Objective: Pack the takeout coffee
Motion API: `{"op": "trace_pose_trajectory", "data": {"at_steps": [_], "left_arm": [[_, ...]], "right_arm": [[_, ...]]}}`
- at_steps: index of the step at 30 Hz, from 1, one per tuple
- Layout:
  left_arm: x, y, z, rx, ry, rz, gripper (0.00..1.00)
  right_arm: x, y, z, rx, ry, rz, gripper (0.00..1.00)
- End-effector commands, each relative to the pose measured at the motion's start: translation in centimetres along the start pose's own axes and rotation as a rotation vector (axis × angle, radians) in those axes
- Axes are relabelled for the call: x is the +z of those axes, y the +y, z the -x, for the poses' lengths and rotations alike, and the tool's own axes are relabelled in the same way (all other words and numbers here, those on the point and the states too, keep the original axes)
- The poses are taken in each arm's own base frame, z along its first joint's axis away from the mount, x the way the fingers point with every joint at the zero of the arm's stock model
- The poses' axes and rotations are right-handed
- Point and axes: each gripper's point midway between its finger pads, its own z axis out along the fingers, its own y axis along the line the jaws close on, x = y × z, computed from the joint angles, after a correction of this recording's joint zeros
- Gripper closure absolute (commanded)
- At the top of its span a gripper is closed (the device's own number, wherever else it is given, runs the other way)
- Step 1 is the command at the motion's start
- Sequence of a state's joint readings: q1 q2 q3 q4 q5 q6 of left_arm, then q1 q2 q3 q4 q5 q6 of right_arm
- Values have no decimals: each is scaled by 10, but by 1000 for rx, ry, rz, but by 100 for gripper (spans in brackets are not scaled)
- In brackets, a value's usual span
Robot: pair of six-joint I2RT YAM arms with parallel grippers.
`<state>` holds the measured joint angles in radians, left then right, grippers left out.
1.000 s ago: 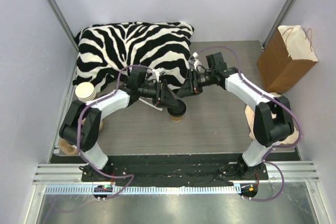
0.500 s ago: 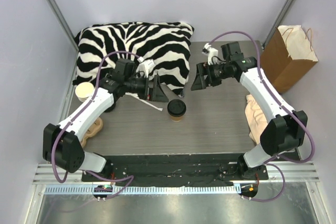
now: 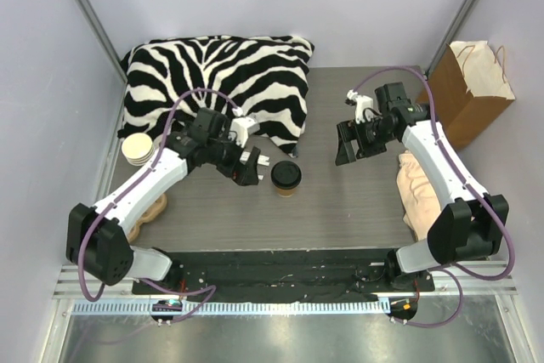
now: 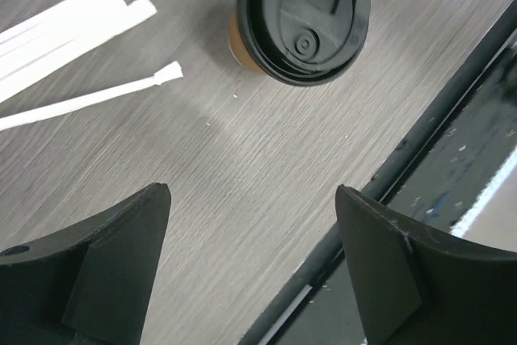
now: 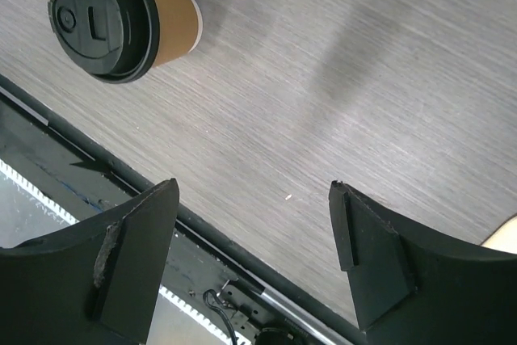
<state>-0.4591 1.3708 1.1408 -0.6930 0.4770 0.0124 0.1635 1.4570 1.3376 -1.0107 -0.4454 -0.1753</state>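
The takeout coffee (image 3: 286, 177), a small brown paper cup with a black lid, stands upright and alone on the grey table. In the left wrist view the coffee (image 4: 303, 18) sits well ahead of the fingertips, and in the right wrist view the same cup (image 5: 121, 22) lies at the upper left. My left gripper (image 3: 249, 168) hovers just left of the cup, open, with only bare table between its fingers (image 4: 129, 232). My right gripper (image 3: 344, 145) hangs a short way to the cup's right, open and empty too (image 5: 254, 187).
A brown paper bag (image 3: 466, 95) stands open at the back right. A zebra-striped pillow (image 3: 212, 82) fills the back left. White stirrers (image 4: 73, 26) lie left of the cup. A stack of lidless cups (image 3: 138, 149) and a cardboard carrier (image 3: 151, 207) sit at the left, and beige napkins (image 3: 416, 189) at the right.
Both grippers have opened and drawn back from the cup, the left one to the left, the right one to the right. The cup stays put, free of both.
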Motion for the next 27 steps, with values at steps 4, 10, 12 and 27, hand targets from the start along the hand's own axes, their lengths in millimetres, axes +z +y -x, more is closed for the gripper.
{"op": "trace_pose_trajectory", "data": {"at_steps": [4, 10, 12, 27], "left_arm": [[40, -6, -9, 155, -33, 38, 19], [84, -22, -24, 206, 28, -23, 32], [97, -23, -19, 193, 3, -15, 36], [172, -24, 39, 15, -174, 46, 48]], "right_arm": [[14, 6, -16, 35, -12, 44, 18], [29, 7, -31, 76, 39, 83, 21], [33, 6, -32, 96, 42, 82, 22], [53, -14, -28, 264, -17, 58, 23]]}}
